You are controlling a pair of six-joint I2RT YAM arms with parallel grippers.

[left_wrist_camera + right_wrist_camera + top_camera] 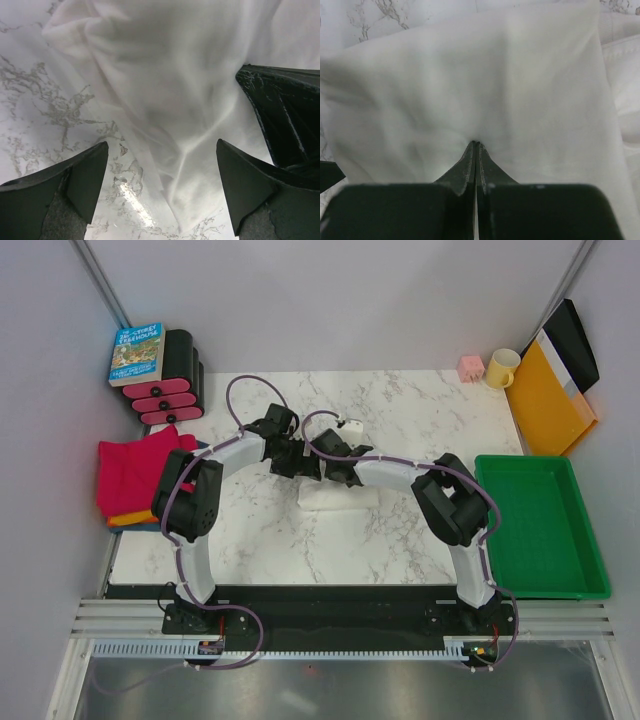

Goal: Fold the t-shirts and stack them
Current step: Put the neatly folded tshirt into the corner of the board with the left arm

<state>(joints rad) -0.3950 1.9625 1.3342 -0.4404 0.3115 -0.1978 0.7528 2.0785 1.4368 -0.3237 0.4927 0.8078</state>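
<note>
Right tool [476,144] tight on a pinch of cream-white shirt [470,75], left tool [161,145] wide over its edge.

White tee [340,498]: wrinkled, bunched, centre of frame | pink tee [135,472]: folded, left edge, atop orange tee [128,519]

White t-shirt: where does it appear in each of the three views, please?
Top external: the white t-shirt lies in the middle of the picture.
Left wrist: it fills the upper middle.
Right wrist: it fills most of the picture.
Shared landmark: the marble table.
</note>
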